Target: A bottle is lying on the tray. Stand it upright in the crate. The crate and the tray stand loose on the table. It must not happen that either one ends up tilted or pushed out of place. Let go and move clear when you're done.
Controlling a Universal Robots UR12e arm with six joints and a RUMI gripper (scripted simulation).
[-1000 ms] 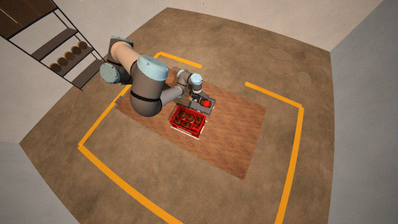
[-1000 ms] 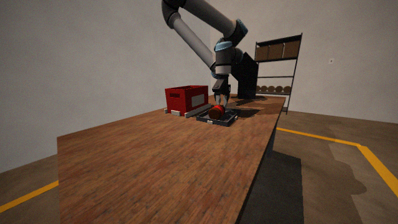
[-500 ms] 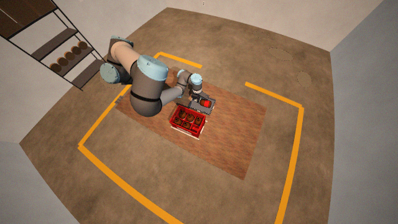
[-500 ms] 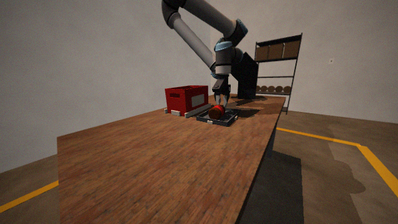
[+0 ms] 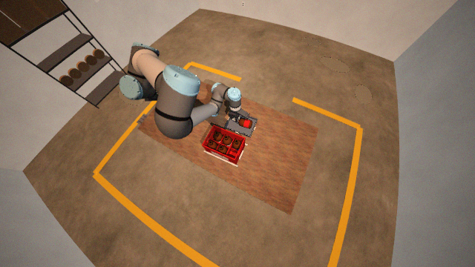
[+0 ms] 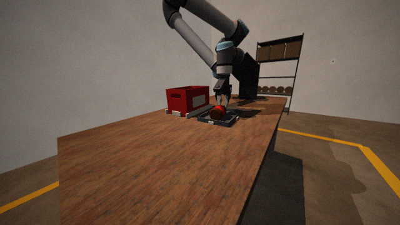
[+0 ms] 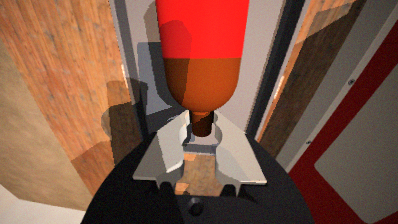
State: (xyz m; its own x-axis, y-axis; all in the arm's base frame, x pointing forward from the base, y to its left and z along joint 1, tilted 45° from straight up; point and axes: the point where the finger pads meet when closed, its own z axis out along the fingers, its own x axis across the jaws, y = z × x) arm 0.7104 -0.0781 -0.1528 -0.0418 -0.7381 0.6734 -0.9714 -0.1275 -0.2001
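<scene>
A brown bottle with a red label (image 7: 202, 55) lies on its side in the dark grey tray (image 5: 240, 127); it also shows in the exterior view (image 6: 217, 112). My gripper (image 7: 202, 110) is shut on the bottle's neck, pointing down over the tray (image 6: 221, 119). The bottle's body still rests over the tray floor. The red crate (image 5: 222, 144) stands right beside the tray, and it holds several upright brown bottles; one corner cell looks free. The crate shows in the exterior view (image 6: 187, 99) to the left of the tray.
The crate's red wall (image 7: 350, 150) runs close along the right of the gripper in the wrist view. A metal shelf (image 6: 276, 67) with boxes and round items stands behind the table. Yellow floor lines (image 5: 345, 193) ring the table.
</scene>
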